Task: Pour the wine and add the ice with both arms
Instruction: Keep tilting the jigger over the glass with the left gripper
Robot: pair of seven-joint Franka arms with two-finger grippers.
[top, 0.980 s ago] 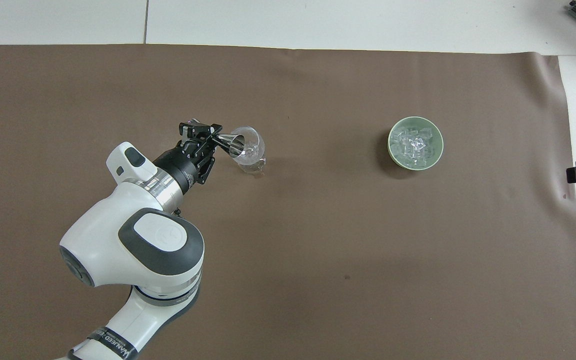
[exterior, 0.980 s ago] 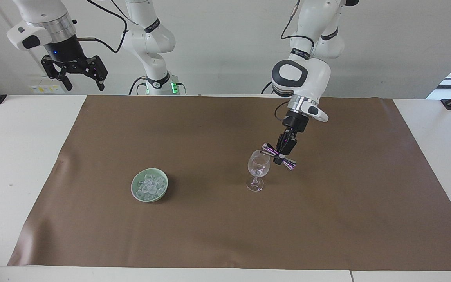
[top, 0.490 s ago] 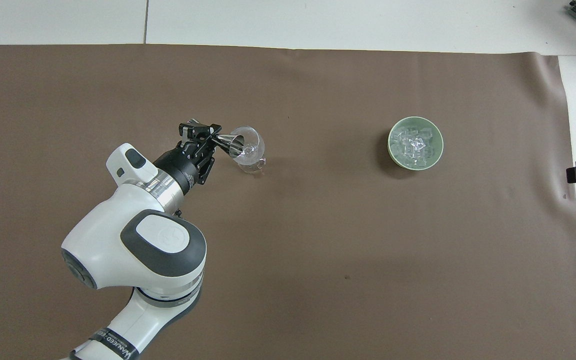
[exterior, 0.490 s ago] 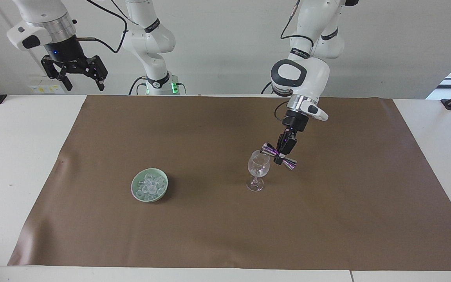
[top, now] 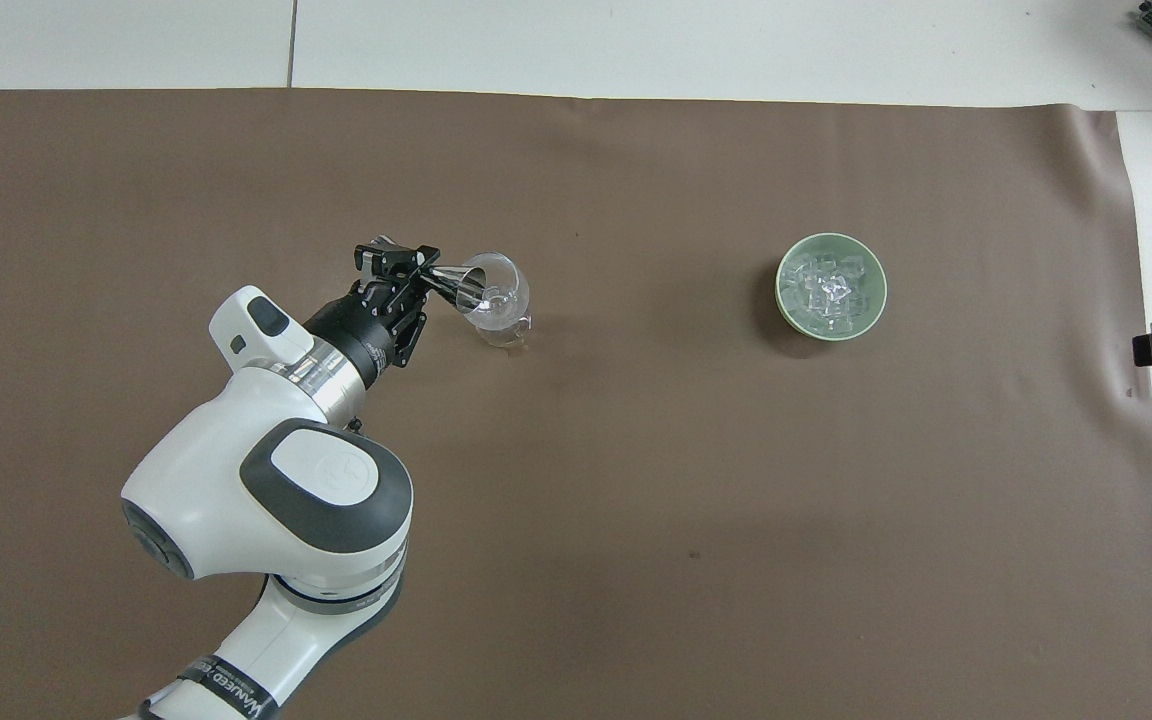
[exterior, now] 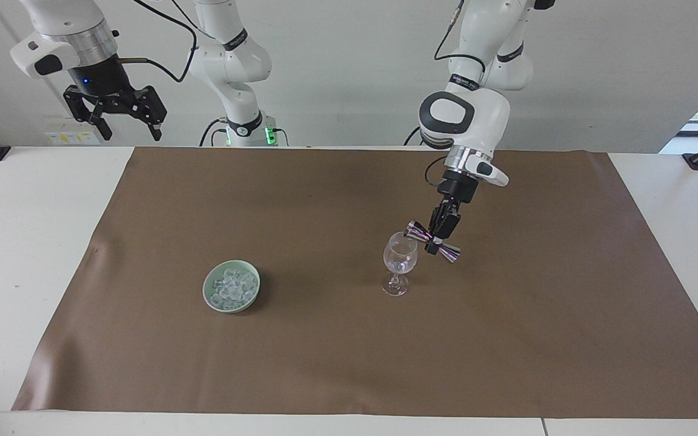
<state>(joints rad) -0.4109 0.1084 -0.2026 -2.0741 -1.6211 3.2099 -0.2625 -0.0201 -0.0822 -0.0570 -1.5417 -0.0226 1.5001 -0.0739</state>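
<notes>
The left gripper (exterior: 440,237) is clamped on the narrow waist of a metallic double-cone jigger (exterior: 432,241), its fingertips held slightly apart by that waist. The jigger is held tilted almost level, with one cone mouth resting over the rim of the stemmed glass (exterior: 400,264) and the other cone pointing away toward the left arm's end of the table. In the overhead view the same jigger (top: 456,283) reaches from the left gripper (top: 414,272) across the mouth of the glass (top: 498,300). The glass stands upright on the brown mat (exterior: 506,339) and looks clear; whether any liquid is in it cannot be told.

The right gripper (exterior: 125,124) waits raised above the table edge at the right arm's end, jaws spread wide and holding nothing (only a dark edge of it shows in the overhead view).

The ice (exterior: 231,287) lies as a heap of clear cubes inside a pale green bowl (exterior: 209,295), which sits on the mat well apart from the glass, toward the right arm's end of the table. In the overhead view the ice (top: 829,290) fills the middle of the bowl (top: 785,303)
</notes>
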